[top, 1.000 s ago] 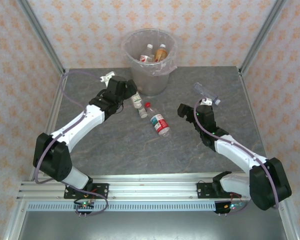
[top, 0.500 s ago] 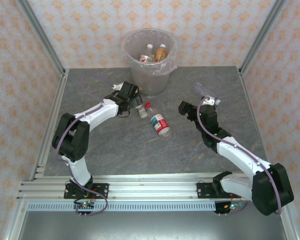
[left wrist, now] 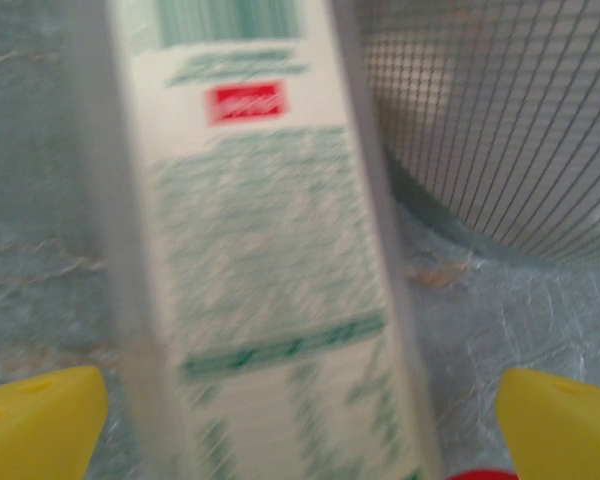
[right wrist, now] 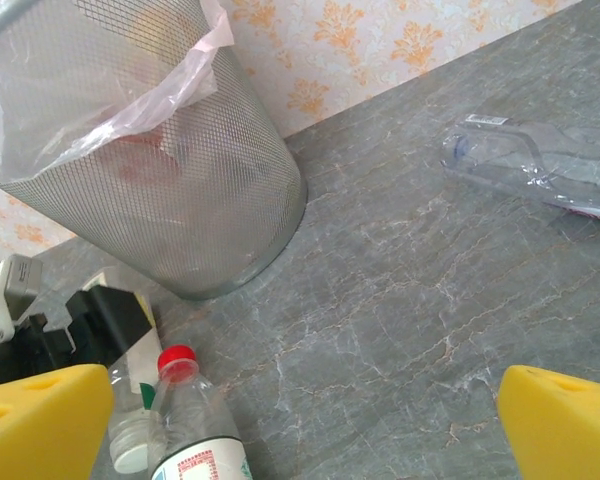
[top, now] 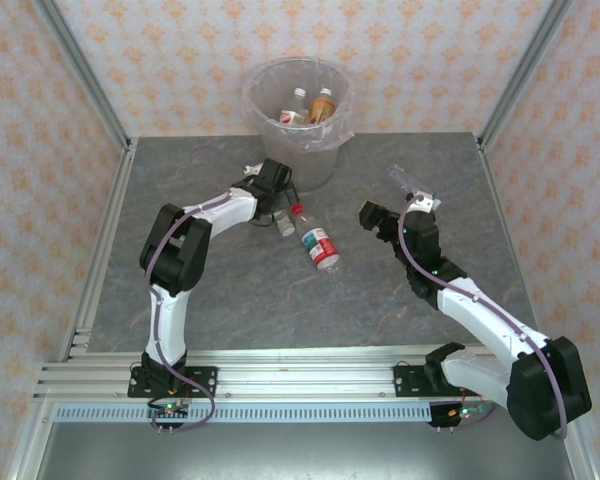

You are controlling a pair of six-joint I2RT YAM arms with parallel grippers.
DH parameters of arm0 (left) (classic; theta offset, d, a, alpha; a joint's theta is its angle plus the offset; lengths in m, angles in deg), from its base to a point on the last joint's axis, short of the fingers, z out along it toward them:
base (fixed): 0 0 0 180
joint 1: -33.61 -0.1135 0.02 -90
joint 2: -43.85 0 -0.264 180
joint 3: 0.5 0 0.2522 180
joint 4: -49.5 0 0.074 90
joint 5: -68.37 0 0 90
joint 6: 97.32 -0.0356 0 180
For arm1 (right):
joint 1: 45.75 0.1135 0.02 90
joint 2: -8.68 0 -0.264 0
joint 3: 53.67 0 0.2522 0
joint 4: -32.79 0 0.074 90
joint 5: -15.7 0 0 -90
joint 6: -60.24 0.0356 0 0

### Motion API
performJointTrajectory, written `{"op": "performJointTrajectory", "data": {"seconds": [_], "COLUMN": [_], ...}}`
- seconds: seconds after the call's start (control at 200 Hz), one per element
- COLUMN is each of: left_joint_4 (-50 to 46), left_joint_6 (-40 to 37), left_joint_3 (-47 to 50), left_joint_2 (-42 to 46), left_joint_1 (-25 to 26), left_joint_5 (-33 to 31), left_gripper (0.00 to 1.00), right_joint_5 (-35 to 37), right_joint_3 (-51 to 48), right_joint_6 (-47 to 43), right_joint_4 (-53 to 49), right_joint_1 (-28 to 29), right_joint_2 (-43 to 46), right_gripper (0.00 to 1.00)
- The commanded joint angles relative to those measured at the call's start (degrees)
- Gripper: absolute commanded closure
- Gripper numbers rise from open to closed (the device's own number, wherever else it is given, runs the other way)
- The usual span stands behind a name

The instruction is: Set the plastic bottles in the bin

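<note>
Left gripper (left wrist: 300, 415): jaws released and wide, straddling the green-labelled bottle (left wrist: 260, 280), not yet clenched.
Green-labelled bottle: lies on the bench (top: 230, 300), just beside the bin's foot.
Bin (top: 300, 160): at least two bottles (top: 322, 103) inside.
Red-capped bottle (top: 319, 245): lies on the bench, near the green-labelled one.
Right gripper (right wrist: 300, 425): jaws released, empty.
Clear bottle (right wrist: 540, 165): lies on the bench, well apart from the bin.
Remaining: three bottles, probably the green-labelled one first.

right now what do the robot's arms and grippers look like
Both are slim white shells with black joints: the left arm and the right arm each carry a looping purple cable. The left gripper and right gripper have blunt yellow fingertips.
</note>
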Motion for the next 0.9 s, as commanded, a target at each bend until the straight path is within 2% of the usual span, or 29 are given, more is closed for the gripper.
{"op": "performJointTrajectory", "data": {"seconds": [0.0, 0.225, 0.445, 0.671, 0.896], "left_joint_4": [-3.42, -4.00, -1.44, 1.18, 0.31], "left_joint_6": [-2.42, -2.94, -6.10, -5.90, -6.57], "left_joint_3": [-3.17, -1.01, 2.49, 10.73, 17.45], "left_joint_2": [-2.39, -1.97, -0.40, 5.96, 12.85], "left_joint_1": [-0.94, -1.24, -1.67, -1.62, -0.05], "left_joint_5": [-2.02, -6.79, -3.44, -2.74, -2.62], "left_gripper": [0.00, 0.06, 0.19, 0.34, 0.36], "right_joint_5": [1.05, 0.80, 0.62, 1.31, 1.22], "right_joint_3": [-1.00, -0.78, -0.21, -0.21, 0.06], "right_joint_6": [-0.93, -0.71, -0.74, -0.60, -0.34], "right_joint_4": [-0.62, -0.85, -0.80, -0.54, -0.06], "right_joint_1": [0.34, 0.34, 0.34, 0.33, 0.34], "right_joint_2": [1.17, 0.99, 0.03, -0.50, -2.02], "right_gripper": [0.01, 0.01, 0.01, 0.01, 0.01]}}
